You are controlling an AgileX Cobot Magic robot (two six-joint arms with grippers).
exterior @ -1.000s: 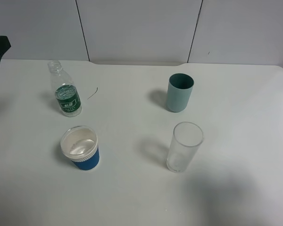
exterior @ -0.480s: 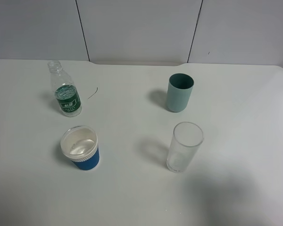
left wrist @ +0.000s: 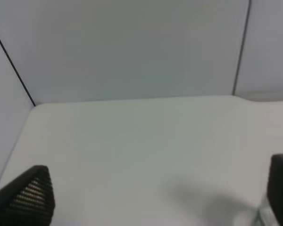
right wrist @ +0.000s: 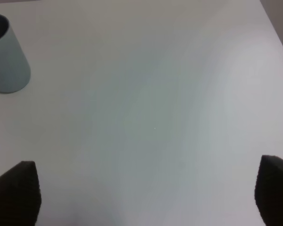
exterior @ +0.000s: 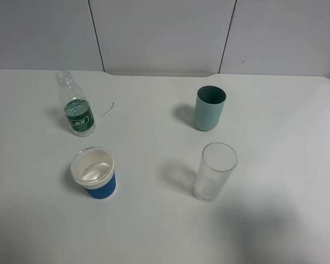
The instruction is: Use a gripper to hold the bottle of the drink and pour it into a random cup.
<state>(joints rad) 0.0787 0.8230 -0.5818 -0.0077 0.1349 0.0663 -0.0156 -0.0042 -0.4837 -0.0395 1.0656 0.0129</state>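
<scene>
The bottle of the drink (exterior: 76, 109) stands upright and uncapped at the back left of the white table, clear with a green label. The blue cup (exterior: 93, 173) with its white ribbed rim stands just in front of it. Neither arm shows in the exterior high view. In the left wrist view my left gripper (left wrist: 155, 195) is open and empty over bare table near the back wall. In the right wrist view my right gripper (right wrist: 146, 190) is open and empty, with only its black fingertips (right wrist: 16, 190) showing.
A teal plastic cup (exterior: 210, 108) stands at the back right and also shows in the right wrist view (right wrist: 4, 56). A tall clear glass (exterior: 214, 171) stands in front of it. A thin dark wire (exterior: 108, 109) lies beside the bottle.
A dark part of the left arm at the far left edge one second ago has left the exterior high view. The bottle and the cups have not moved.
</scene>
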